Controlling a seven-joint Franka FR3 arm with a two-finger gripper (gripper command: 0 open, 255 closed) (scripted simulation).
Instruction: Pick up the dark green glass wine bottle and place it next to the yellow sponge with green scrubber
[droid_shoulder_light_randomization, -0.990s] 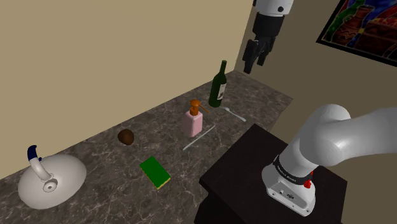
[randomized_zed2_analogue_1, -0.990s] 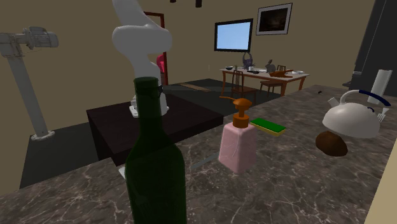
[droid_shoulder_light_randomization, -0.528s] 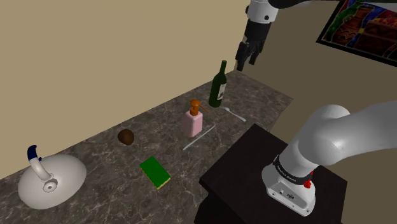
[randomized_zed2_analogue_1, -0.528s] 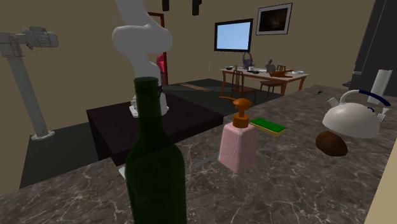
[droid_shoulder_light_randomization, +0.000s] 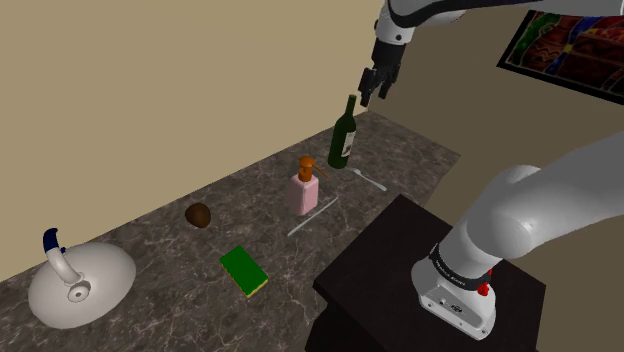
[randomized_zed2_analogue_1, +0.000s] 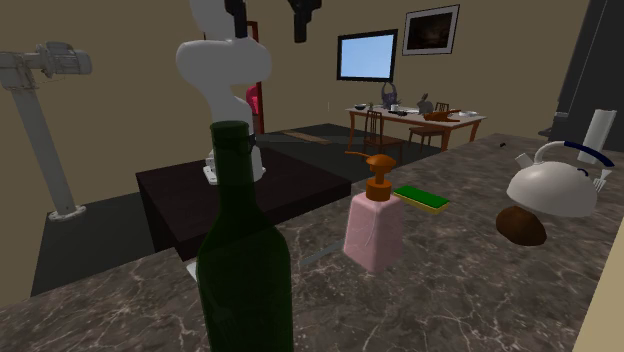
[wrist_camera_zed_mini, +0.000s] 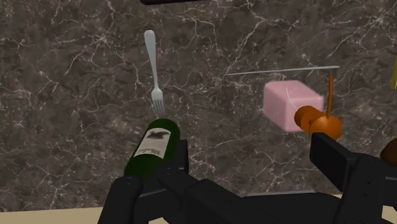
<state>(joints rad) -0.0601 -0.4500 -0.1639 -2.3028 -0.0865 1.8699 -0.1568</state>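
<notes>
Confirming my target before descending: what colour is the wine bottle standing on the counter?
The bottle is dark green; the shoulder view shows it best.

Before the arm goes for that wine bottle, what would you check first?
1. Dark green wine bottle upright on the counter: ok.
2. Hand open: ok.
3. Hand centred over the bottle: not ok; in the wrist view it sits off to one side of the gap.
4. Hand lowered around the bottle: not ok; it hangs above the bottle's top.
5. Bare counter beside the sponge: ok.
6. Low route to sponge: probably not ok; the pink soap dispenser stands between.
</notes>
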